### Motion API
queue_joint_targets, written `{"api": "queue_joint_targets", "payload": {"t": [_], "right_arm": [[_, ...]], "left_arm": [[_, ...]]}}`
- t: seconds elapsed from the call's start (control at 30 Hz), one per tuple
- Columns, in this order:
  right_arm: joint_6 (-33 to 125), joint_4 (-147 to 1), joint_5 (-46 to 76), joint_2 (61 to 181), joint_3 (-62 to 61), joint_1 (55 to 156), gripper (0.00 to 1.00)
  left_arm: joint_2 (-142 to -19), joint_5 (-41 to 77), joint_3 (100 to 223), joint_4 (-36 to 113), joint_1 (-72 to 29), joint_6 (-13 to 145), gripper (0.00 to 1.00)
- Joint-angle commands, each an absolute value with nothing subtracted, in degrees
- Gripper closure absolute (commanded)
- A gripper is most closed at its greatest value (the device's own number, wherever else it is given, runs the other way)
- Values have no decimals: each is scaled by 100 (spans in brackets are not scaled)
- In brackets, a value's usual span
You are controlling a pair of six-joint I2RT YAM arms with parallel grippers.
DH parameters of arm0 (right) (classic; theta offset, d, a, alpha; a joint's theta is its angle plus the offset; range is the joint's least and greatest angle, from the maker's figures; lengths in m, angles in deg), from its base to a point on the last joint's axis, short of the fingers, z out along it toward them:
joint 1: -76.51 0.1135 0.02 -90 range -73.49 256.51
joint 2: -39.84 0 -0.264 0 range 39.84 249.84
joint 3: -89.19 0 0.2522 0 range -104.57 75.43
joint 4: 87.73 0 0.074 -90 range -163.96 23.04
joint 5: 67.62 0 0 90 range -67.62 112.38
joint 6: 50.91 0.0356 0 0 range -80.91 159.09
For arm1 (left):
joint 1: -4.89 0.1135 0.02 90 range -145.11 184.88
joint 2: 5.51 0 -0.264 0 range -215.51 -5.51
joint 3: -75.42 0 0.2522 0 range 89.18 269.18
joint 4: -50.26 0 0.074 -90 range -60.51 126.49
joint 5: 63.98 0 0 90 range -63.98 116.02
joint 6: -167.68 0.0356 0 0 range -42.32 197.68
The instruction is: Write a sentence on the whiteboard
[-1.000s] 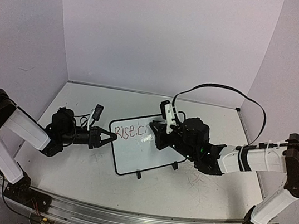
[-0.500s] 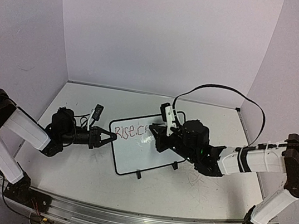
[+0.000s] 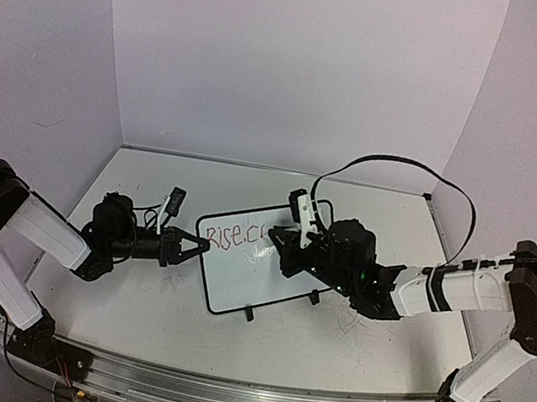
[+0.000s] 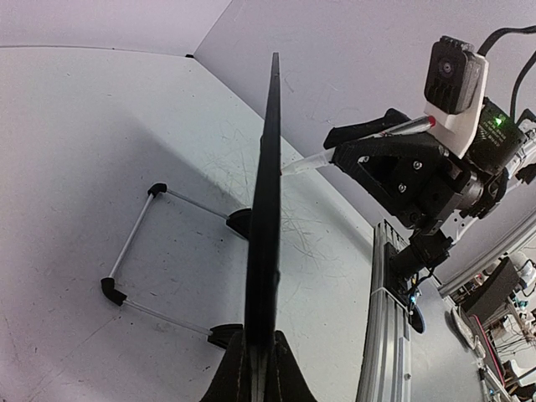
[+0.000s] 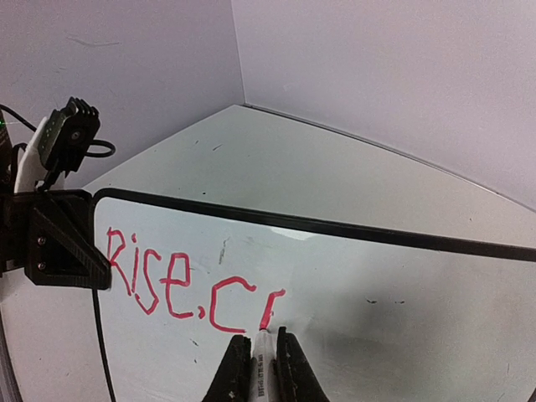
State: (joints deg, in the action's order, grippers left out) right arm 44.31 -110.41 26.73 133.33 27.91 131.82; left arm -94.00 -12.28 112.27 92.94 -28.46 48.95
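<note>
Pale lilac walls enclose a scuffed white counter [image 3: 130, 317], with the whiteboard [image 3: 248, 281] standing at its middle.

Left of the whiteboard: the left arm [image 3: 51, 234] reaches across the counter towards the board's left edge. Its jaws are clenched on the black frame of that edge. The left wrist view confirms this, showing the board [image 4: 267, 209] edge-on and rising straight out of the closed jaws.

Whiteboard: it is propped up on its small black feet [image 3: 249, 313], with its writing face turned towards the right arm. A wire stand [image 4: 138, 251] behind the board rests on the counter.

On the whiteboard: the sentence [image 5: 167, 285] sits along the upper left of the face in thin red strokes. It reads "Rise", then a small mark, then "C" and one further partial stroke. Faint grey smudges lie just right of the lettering.

At the end of the lettering: a marker [image 5: 263, 362] has its red tip touching the board at the foot of the last stroke.

Right of the whiteboard: the right arm [image 3: 458, 285] extends to the board's face, and its jaws are clenched on the marker's white barrel. A black cable [image 3: 406, 163] loops above this arm.
</note>
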Motion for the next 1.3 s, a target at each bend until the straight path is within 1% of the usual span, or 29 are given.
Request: {"api": "queue_joint_targets", "payload": {"t": [0.0,0.43,0.9,1.27], "right_arm": [[4456,-10956,3091,13200,2864,13158,100],[4413,-11072,3434,13193,2666,13110,100],[4340,-11105,3310,13380,2397,13099,100],[4515,-11085,2887,13597,2372,13112,100]], "left_arm": [[-9440,-1211,11214,9328,-2856,4947,100],[-9411,-1220,11192,9332,-2860,4931,100],[-9468,-1273,11215,9332,-2861,4947,100],[-9452,-1239,11201,9334,-2862,4965,100]]}}
